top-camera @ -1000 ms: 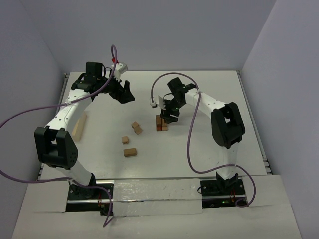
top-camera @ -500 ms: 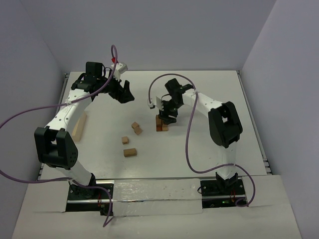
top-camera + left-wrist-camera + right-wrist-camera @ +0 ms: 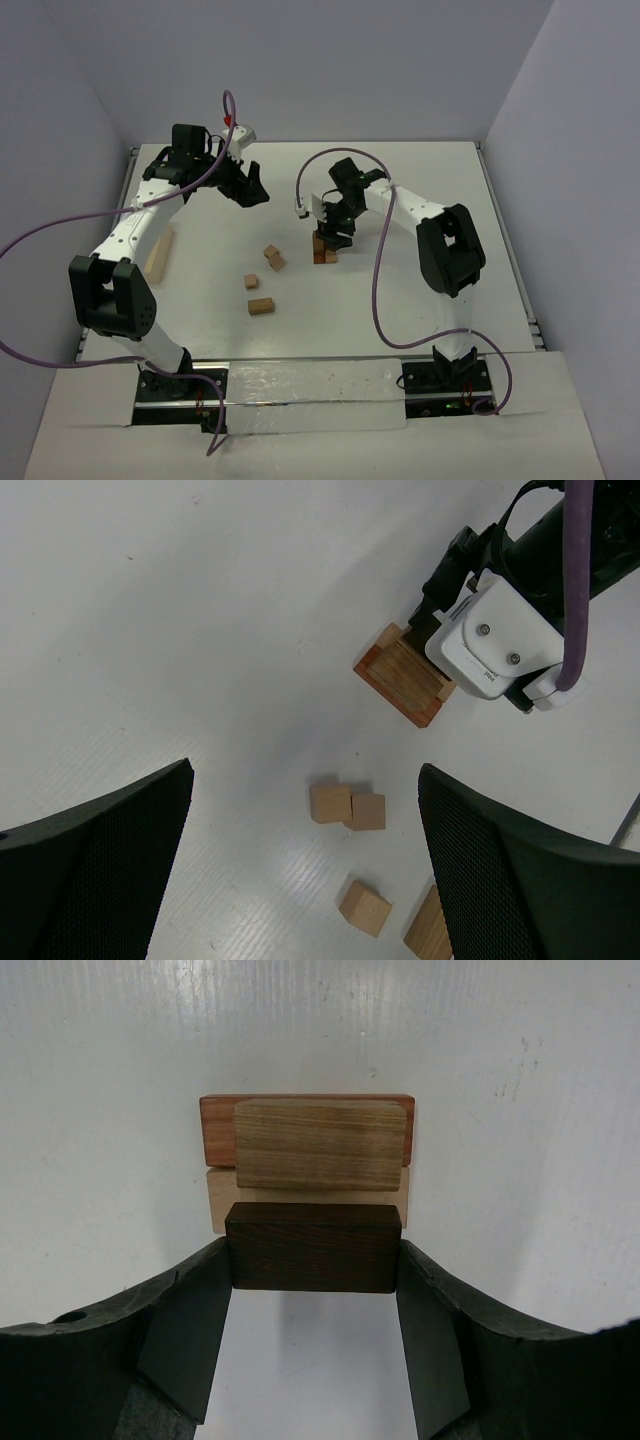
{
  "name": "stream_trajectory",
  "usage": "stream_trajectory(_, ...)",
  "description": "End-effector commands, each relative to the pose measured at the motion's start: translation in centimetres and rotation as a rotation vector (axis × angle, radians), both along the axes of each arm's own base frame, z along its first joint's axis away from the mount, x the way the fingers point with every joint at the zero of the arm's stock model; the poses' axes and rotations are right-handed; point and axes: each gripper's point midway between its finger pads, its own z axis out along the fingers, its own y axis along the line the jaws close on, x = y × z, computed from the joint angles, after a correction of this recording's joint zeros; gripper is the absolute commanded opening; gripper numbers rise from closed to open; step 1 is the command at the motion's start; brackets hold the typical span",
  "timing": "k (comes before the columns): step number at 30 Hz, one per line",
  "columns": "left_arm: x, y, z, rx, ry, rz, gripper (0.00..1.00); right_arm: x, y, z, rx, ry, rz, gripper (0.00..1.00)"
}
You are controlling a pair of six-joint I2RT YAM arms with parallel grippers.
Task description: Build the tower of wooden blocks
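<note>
The tower (image 3: 324, 250) stands mid-table: a reddish-brown brick (image 3: 215, 1117) and a tan brick (image 3: 222, 1203) side by side, with a brown brick (image 3: 320, 1144) across them. My right gripper (image 3: 312, 1260) is shut on a dark brown brick (image 3: 312, 1247) and holds it at the tower's near edge, over the tan brick; it shows from above (image 3: 331, 230) too. My left gripper (image 3: 305, 780) is open and empty, high above the table at the back left (image 3: 250, 190). Loose tan blocks (image 3: 331, 804) lie below it, and the tower (image 3: 402, 670) shows there too.
Four loose tan blocks lie left of the tower: a pair (image 3: 272, 257), one (image 3: 252, 282) and one (image 3: 261, 306) nearer the front. A long pale wooden piece (image 3: 158, 252) lies by the left arm. White walls close the table's back and sides.
My right gripper has shifted slightly left with the dark brown brick, closer over the tower. The left arm has not moved.
</note>
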Motion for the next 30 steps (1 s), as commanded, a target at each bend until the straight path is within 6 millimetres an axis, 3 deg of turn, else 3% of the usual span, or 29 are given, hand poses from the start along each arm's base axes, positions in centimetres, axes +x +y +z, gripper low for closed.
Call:
stream_trajectory(1,1.0,-0.6,2.5,-0.021,-0.091,-0.007,0.99,0.9,1.2,0.5,0.015,-0.02,0.005,0.3)
stream_trajectory(30,1.0,-0.3,2.5,-0.011,-0.1,0.001,0.99,0.7,0.9,-0.5,-0.011,0.004,0.0,0.36)
